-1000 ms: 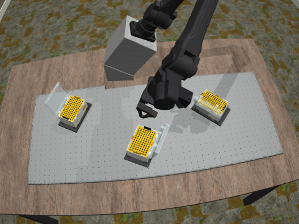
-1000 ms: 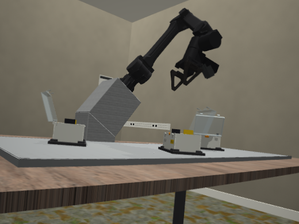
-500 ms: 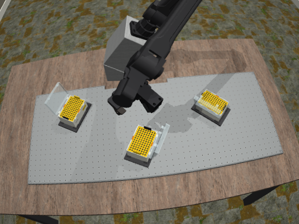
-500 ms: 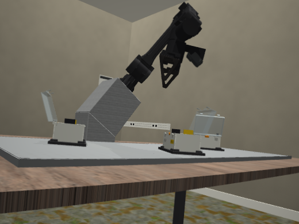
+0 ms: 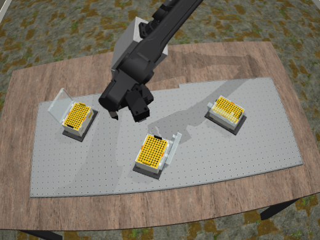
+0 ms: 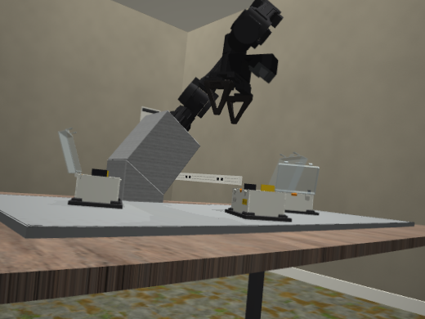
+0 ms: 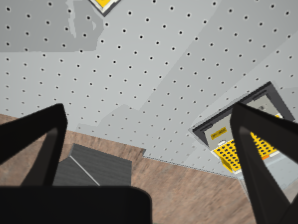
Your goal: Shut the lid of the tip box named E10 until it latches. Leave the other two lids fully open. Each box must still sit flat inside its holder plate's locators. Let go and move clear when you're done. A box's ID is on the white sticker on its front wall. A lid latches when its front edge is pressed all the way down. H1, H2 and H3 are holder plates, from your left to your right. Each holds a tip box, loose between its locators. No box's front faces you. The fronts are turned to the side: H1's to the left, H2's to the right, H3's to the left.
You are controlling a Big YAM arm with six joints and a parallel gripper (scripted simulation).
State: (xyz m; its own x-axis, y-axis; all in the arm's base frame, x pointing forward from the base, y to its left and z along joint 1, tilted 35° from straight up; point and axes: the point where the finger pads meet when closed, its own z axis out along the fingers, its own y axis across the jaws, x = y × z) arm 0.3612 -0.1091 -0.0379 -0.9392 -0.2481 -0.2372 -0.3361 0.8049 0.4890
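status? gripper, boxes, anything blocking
Gripper open, empty, high above the plate. Three boxes seated, left, middle, right; lids up. E10 sticker unreadable. Nothing blocking.

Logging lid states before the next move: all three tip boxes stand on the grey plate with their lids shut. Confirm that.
Not right. All three tip boxes are on the grey plate, but their lids are open, not shut: the top view shows the yellow tip racks exposed in the left box, the middle box and the right box.

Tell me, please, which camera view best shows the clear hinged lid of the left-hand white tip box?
The exterior view: the clear lid stands upright above its white tip box, seen edge to edge. The top view shows it foreshortened, leaning outward. In the wrist view it is partly hidden by a finger.
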